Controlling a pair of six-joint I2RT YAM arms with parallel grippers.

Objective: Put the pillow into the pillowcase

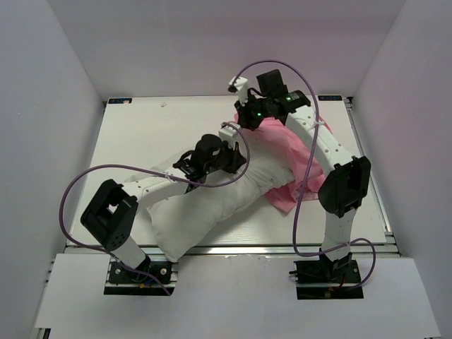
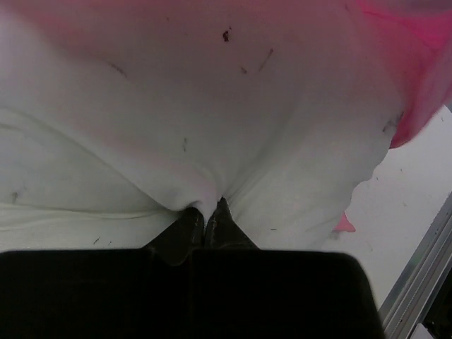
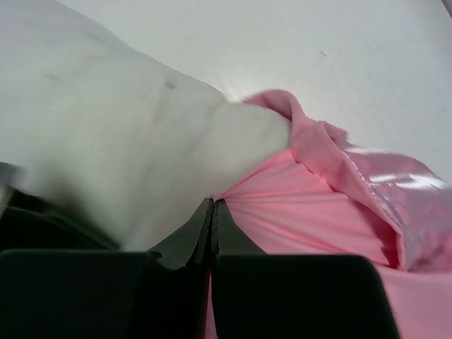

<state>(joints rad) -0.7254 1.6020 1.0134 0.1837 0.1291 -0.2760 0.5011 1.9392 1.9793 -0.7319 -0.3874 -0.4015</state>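
Note:
The white pillow [image 1: 212, 208] lies slantwise from the table's near left toward the middle, its far end partly inside the pink pillowcase [image 1: 282, 152]. My left gripper [image 1: 236, 161] is shut on a pinch of the pillow's fabric [image 2: 212, 141], as the left wrist view [image 2: 210, 212] shows. My right gripper [image 1: 244, 116] is shut on the pillowcase's edge [image 3: 311, 212], right beside the pillow's end [image 3: 141, 141]; the right wrist view [image 3: 213, 205] shows pink folds radiating from the jaws. The shiny side of the pillowcase [image 3: 417, 205] shows at the right.
The white table [image 1: 141, 134] has a metal rail along its right edge [image 1: 371, 169] and near edge. White walls enclose the workspace. Purple cables [image 1: 92, 173] loop over both arms.

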